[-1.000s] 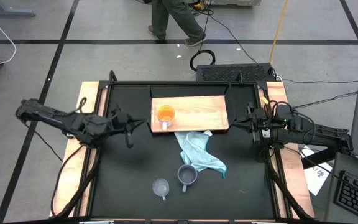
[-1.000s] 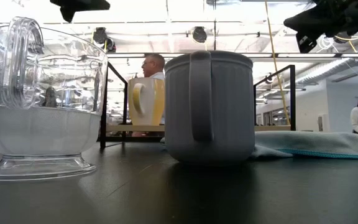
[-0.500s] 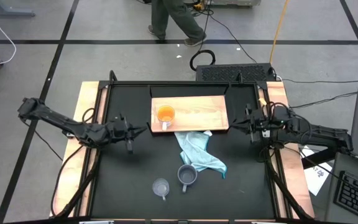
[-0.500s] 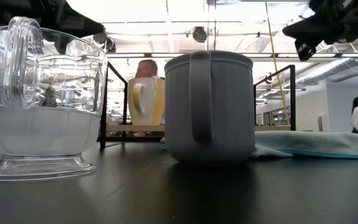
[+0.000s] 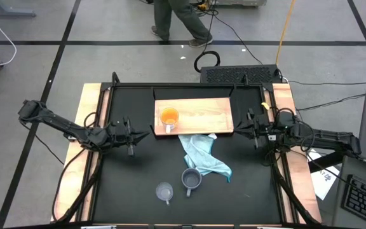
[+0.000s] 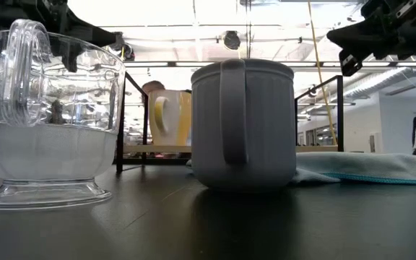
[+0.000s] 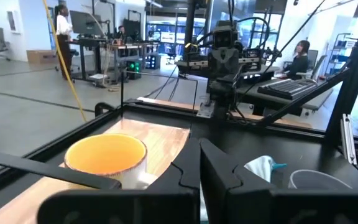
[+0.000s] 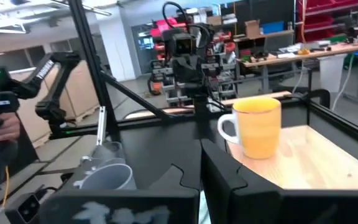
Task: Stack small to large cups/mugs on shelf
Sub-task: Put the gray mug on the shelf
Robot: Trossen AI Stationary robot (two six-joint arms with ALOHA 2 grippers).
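Observation:
The orange mug [image 5: 169, 117] with a white handle stands upright on the left part of the wooden shelf [image 5: 202, 114]. The grey-blue mug [image 5: 191, 180] and the clear glass cup [image 5: 164, 191] stand side by side on the black tabletop near its front edge. My left gripper [image 5: 147, 133] is shut and empty, just left of the shelf, pointing at the orange mug [image 7: 107, 158]. My right gripper [image 5: 237, 130] is shut and empty at the shelf's right end, facing the orange mug [image 8: 258, 127].
A light blue cloth [image 5: 203, 156] lies crumpled between the shelf's front edge and the grey-blue mug. Black brackets stand at the shelf's ends [image 6: 120, 119]. A person walks on the floor beyond the table's far edge [image 5: 176, 19]. The right part of the shelf [image 5: 215, 113] is bare.
My left gripper has come down, staying just left of the shelf, still shut. My right gripper has crept a little toward the shelf's right end. The mugs, the cup and the cloth have not moved.

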